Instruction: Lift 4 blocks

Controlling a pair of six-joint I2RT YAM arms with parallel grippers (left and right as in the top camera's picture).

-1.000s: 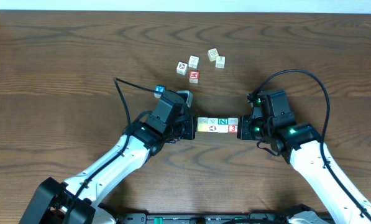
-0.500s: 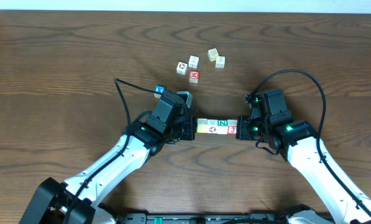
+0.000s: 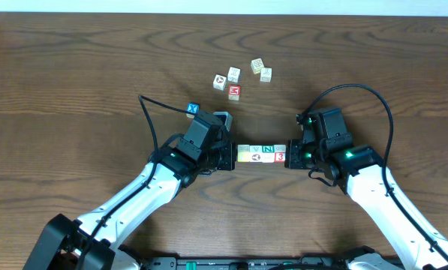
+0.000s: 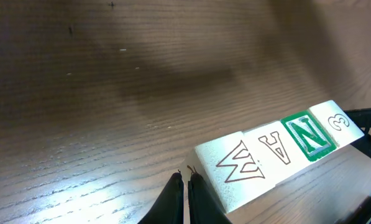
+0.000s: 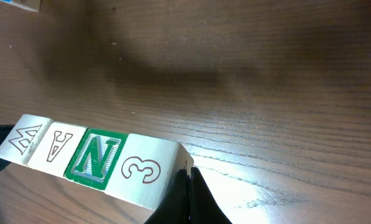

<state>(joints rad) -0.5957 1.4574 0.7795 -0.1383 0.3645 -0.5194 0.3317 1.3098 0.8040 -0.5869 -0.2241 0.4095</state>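
Dark brown wood-grain table [image 3: 73, 75], smooth, low sheen, pale glare patches beside the blocks [image 4: 278, 152]. Pale wood on those four, smooth and matt, with flat printed outline letters, a green N and a 3. Same matt wood on the loose cubes [image 3: 233, 73] toward the far edge, plus a red cube [image 3: 234, 91] and a blue cube [image 3: 193, 109], painted. Smooth white plastic shells on the left arm [image 3: 133, 196] and right arm [image 3: 392, 199]. Matt black fingers at the left gripper [image 4: 186, 180] and right gripper [image 5: 187, 177]. Black rubbery-looking cables [image 3: 143, 112].
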